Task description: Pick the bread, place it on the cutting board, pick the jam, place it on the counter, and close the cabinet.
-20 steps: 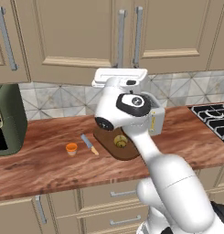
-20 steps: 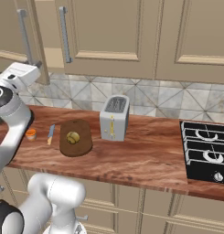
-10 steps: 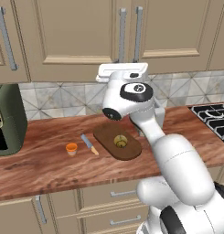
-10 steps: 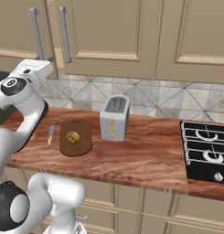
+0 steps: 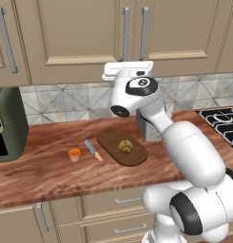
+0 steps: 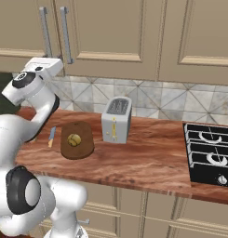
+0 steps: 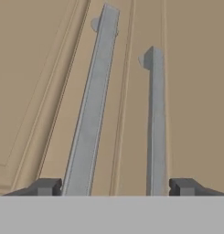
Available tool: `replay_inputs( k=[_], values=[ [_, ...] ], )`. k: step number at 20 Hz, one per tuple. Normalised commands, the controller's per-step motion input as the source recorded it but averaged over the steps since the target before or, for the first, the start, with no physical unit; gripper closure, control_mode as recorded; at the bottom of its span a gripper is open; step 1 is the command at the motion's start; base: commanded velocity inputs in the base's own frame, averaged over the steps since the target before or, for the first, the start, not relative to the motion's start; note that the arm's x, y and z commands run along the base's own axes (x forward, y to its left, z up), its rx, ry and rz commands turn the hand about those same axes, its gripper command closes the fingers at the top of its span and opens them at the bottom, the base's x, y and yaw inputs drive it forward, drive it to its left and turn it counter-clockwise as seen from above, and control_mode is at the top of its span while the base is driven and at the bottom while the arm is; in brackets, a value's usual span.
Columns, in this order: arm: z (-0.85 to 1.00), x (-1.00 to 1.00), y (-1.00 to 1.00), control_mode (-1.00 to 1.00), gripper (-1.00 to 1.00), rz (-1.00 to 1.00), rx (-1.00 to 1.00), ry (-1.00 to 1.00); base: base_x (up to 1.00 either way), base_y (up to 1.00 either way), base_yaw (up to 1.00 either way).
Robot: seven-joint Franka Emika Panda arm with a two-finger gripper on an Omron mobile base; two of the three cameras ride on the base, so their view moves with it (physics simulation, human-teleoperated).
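The claw (image 7: 115, 186) is raised close to the front of the cabinet (image 5: 84, 38), its two dark fingertips (image 7: 45, 186) spread wide apart and holding nothing; in the hand view both long grey bar handles (image 7: 90, 114) run up between the tips, the left one leaning toward 1 o'clock and the right one nearly upright. In the left base view the white hand sits just under the lower ends of those handles (image 5: 126, 28), at the bottom edge of the cabinet doors, which lie flat and shut side by side. The same doors show at 11 o'clock in the right base view, cabinet (image 6: 110, 32) above the tiled wall. Down on the worktop (image 5: 51, 171), the cutting board (image 5: 111, 142) lies slantwise near the middle, and the bread (image 5: 124, 146) rests on it, near its middle. In the right base view the bread (image 6: 74, 139) sits near the middle of the cutting board (image 6: 78, 149). The jam (image 5: 74, 154) stands on the bare worktop at 9 o'clock from the board, well apart from it, with a small tan-handled knife (image 5: 92, 149) lying between the two, near the board's left end. A grey toaster (image 6: 116, 120) stands just at 3 o'clock of the board, and a dark stove top (image 6: 211, 155) lies farther along at 3 o'clock. A dark green appliance (image 5: 7, 123) stands at the worktop's far 9 o'clock end.
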Motion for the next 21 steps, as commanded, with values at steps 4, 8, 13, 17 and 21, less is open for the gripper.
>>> replay_inputs(
  k=[4,8,13,17,21],
  values=[
    [0.0,0.26,0.02,-1.0,-1.0,0.0,0.0,0.0,0.0,0.0,0.0],
    [0.0,0.27,0.06,-1.0,-1.0,0.0,0.0,0.0,0.0,0.0,0.0],
    [0.0,0.27,0.05,-1.0,-1.0,0.0,0.0,0.0,0.0,0.0,0.0],
    [0.0,0.27,0.01,-1.0,-1.0,0.0,0.0,0.0,0.0,0.0,0.0],
    [0.0,0.3,0.0,-1.0,-1.0,0.0,0.0,0.0,0.0,0.0,0.0]
  ],
)
